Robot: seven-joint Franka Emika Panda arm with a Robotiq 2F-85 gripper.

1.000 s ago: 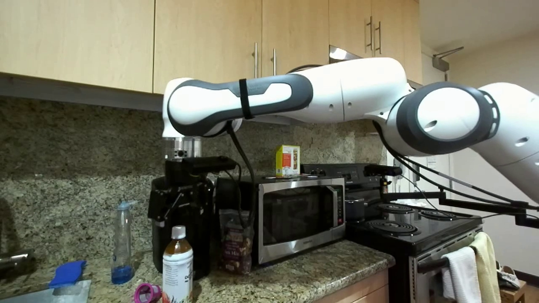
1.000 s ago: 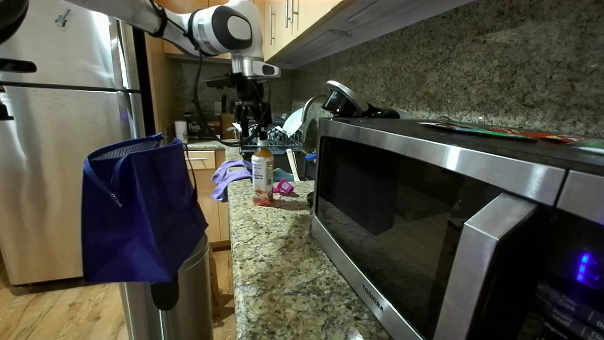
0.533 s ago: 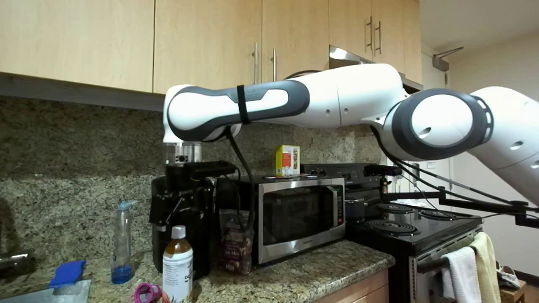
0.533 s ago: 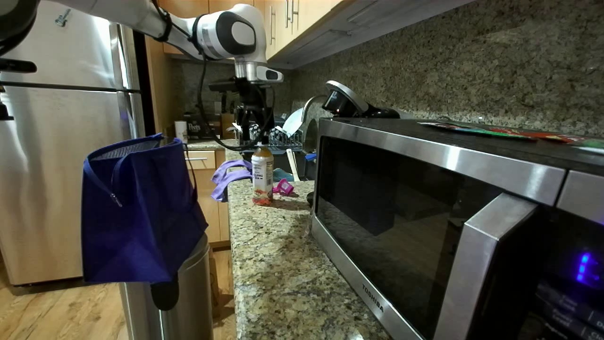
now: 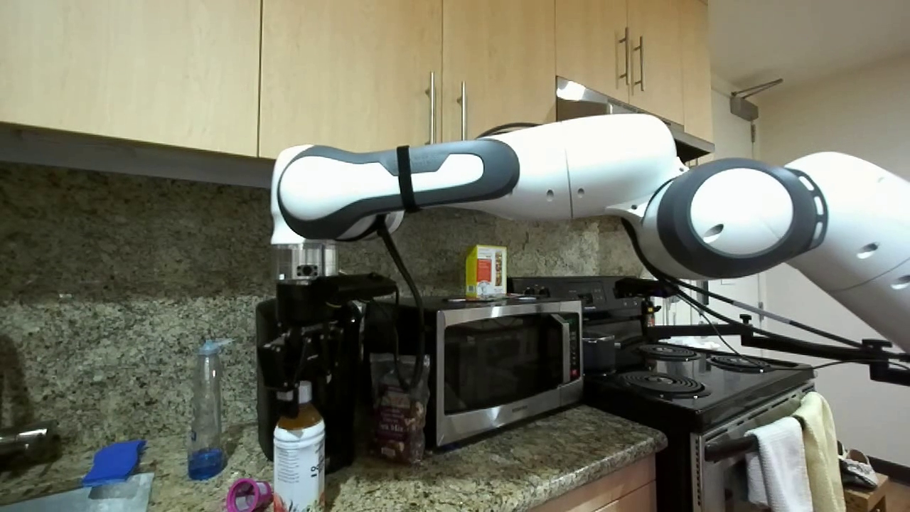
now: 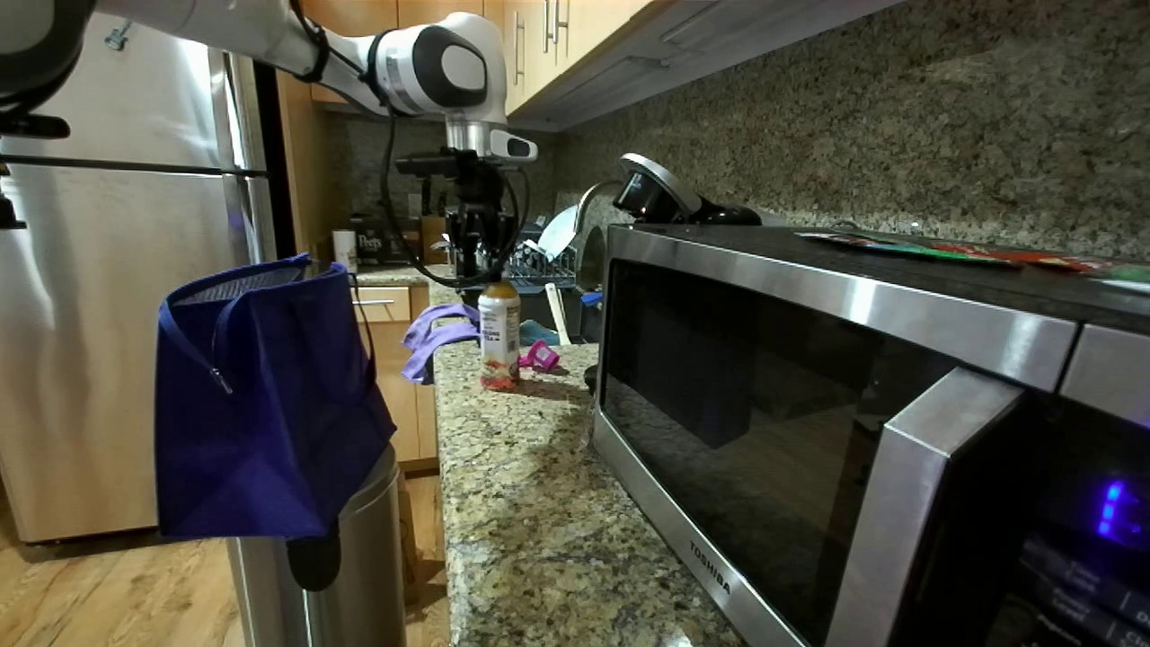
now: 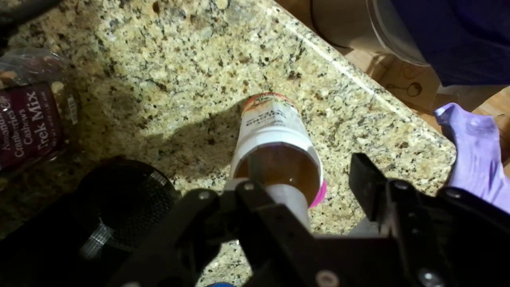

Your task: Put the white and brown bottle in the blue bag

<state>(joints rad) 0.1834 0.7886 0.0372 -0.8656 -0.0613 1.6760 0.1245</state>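
Observation:
The white and brown bottle (image 5: 298,466) stands on the granite counter with a slight lean, a brown band under its white cap. In the wrist view the bottle (image 7: 275,133) is seen from above. My gripper (image 7: 308,175) is around its cap. One finger is close against the cap and seems to touch it; the other finger (image 7: 368,185) stands apart, with counter showing between. The gripper (image 6: 481,270) hides the cap in an exterior view. The blue bag (image 6: 260,404), its top gaping, sits on a bin beside the counter; part of the bag (image 7: 462,40) shows in the wrist view.
A microwave (image 5: 508,363), a black coffee maker (image 5: 345,398) and a trek mix bag (image 5: 398,419) stand near the bottle. A clear slim bottle (image 5: 206,427) and a pink cup (image 5: 249,494) are also close. A purple cloth (image 6: 440,337) hangs over the counter's edge.
My arm has come down a little, and the jaws have drawn closer together around the cap. The bottle has shifted slightly, its cap leaning a bit.

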